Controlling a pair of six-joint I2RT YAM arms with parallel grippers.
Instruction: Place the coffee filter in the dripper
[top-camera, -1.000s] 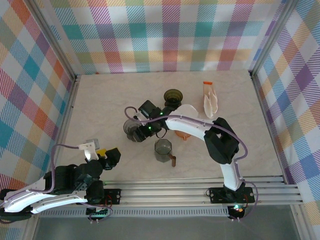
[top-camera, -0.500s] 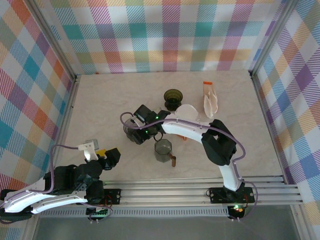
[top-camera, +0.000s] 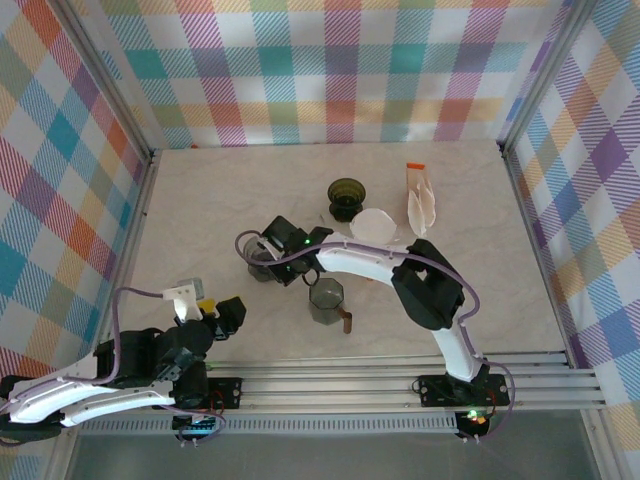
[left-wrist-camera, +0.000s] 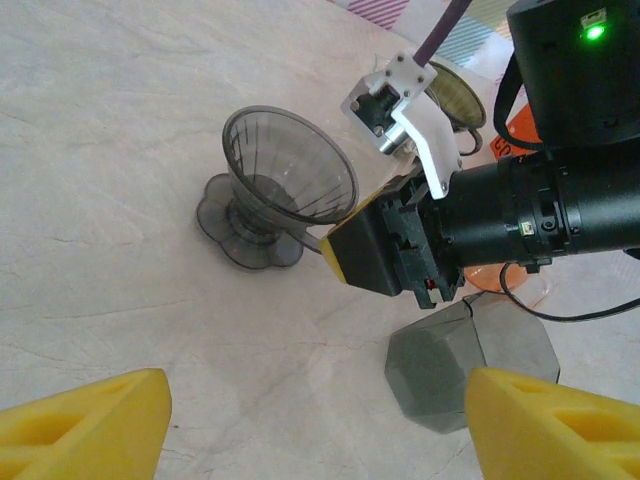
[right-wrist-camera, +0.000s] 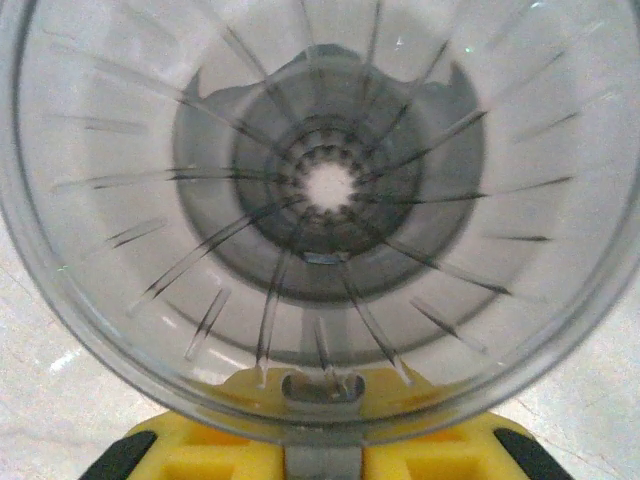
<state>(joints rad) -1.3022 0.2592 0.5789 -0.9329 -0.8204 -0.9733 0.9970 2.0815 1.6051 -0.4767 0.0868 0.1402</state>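
The clear smoky dripper (top-camera: 262, 258) stands upright on the table left of centre. From the left wrist view it is a ribbed cone on a flat foot (left-wrist-camera: 285, 180). My right gripper (top-camera: 277, 250) reaches it from the right, and its yellow fingers (right-wrist-camera: 210, 455) are shut on the small handle at the dripper's rim (right-wrist-camera: 320, 200). A white coffee filter (top-camera: 375, 222) lies flat behind the right arm. My left gripper (top-camera: 225, 315) hovers near the front left, open and holding nothing (left-wrist-camera: 320, 430).
A grey faceted cup (top-camera: 326, 300) with a brown handle (left-wrist-camera: 470, 365) stands right of the dripper, close under the right arm. A dark green dripper-like dish (top-camera: 347, 198) and a packet of white filters with an orange tab (top-camera: 421, 203) sit further back. Checked walls enclose the table.
My right gripper has slid left up to the dripper and closed on its handle. The left gripper has shifted slightly and stays open.
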